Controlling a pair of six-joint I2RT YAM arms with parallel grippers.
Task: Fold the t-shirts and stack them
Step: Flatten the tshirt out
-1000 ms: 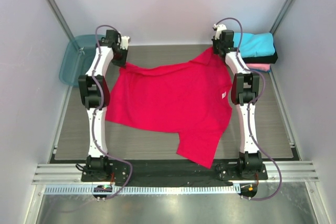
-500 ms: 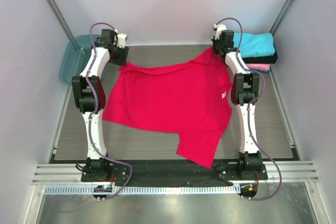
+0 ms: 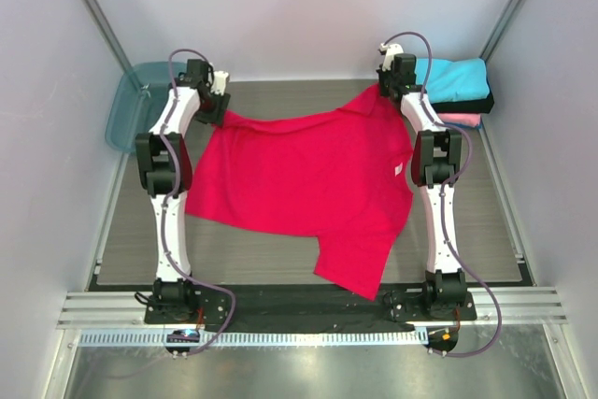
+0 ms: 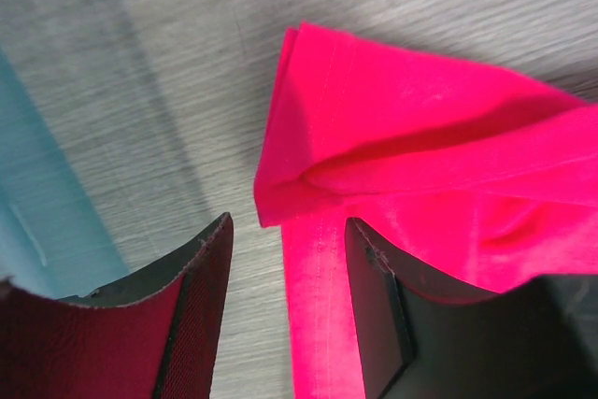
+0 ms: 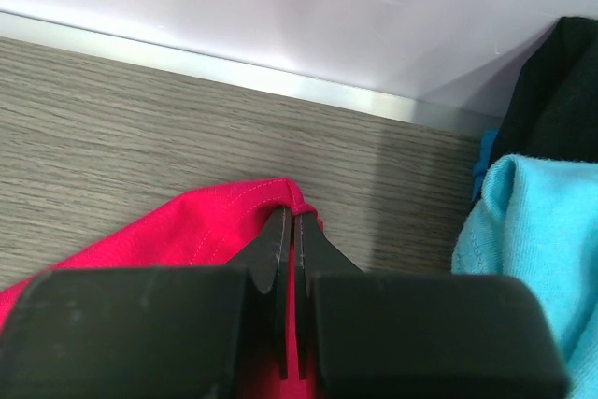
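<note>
The big red t-shirt [image 3: 308,179] lies spread over the table, one sleeve hanging toward the near edge. Its far-left corner [image 4: 374,137] lies loose on the wood, and my left gripper [image 4: 288,240] hovers open over that hem with nothing pinched. My right gripper [image 5: 290,221] is shut on the shirt's far-right corner [image 5: 215,226] near the back wall. Beside it, at the far right, sits a stack of folded t-shirts: cyan [image 3: 455,77] on top, black [image 3: 472,104] under it, then pink [image 3: 461,120], blue at the bottom.
A translucent teal bin [image 3: 131,107] leans at the far left, close to my left arm; its edge shows in the left wrist view [image 4: 37,221]. The back wall [image 5: 280,7] runs just beyond the right gripper. Bare wood [image 3: 234,254] lies in front of the shirt.
My left gripper has opened and let the red shirt's left corner drop onto the table, shifting slightly. The right arm has stayed still, holding its corner.
</note>
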